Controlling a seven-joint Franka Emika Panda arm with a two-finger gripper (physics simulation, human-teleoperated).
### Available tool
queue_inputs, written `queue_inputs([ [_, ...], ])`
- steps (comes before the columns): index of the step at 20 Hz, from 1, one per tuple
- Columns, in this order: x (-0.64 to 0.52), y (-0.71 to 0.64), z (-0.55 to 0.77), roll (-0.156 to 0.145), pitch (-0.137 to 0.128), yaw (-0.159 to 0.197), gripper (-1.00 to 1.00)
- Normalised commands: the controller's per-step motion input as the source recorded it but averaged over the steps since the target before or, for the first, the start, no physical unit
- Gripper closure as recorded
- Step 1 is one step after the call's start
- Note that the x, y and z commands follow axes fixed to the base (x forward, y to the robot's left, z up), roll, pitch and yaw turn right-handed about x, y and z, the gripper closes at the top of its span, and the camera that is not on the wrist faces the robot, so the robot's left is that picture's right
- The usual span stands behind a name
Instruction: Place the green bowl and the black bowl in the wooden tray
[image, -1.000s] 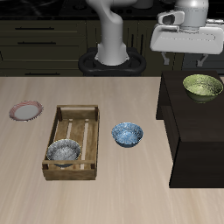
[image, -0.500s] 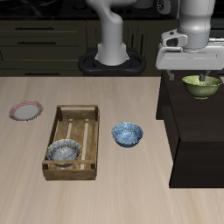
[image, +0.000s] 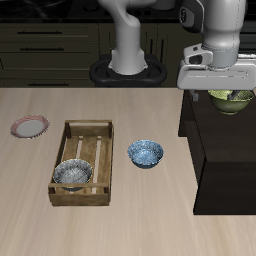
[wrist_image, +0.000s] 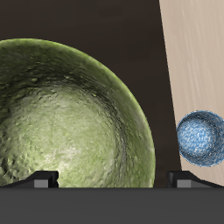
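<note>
Wrist view shows the tool (wrist_image: 112, 179) spread wide, empty, just above the green bowl (wrist_image: 66, 114).

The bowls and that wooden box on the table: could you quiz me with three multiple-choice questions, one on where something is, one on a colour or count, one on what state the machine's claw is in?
1. Where is the black bowl?
A. inside the wooden tray
B. on the dark raised block
C. on the pink-rimmed plate

2. What colour is the bowl standing on the table beside the tray?
A. red
B. blue and white
C. plain black

3. How does the gripper stand to the green bowl?
A. shut on it and lifting
B. open just above it
C. far off over the tray

Answers: 1 A, it sits at the tray's end nearer the table's front edge. 2 B, the blue-and-white speckled bowl shows it. 3 B, in the wrist view both fingertips are spread wide, the green bowl close below.
</note>
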Motion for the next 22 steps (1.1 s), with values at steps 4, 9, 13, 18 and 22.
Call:
queue_inputs([
  [4, -0.03, 0.04, -0.05, 0.042, -0.05, 0.018, 1.0],
  [9, -0.19, -0.1, 0.14, 0.011, -0.047, 0.0, 1.0],
  [13, -0.08, -0.13, 0.14, -0.018, -0.042, 0.023, 1.0],
  [18, -0.16, -0.11, 0.19, 0.001, -0.041, 0.022, 1.0],
  [22, -0.14, -0.22, 0.14, -0.009, -0.026, 0.004, 1.0],
])
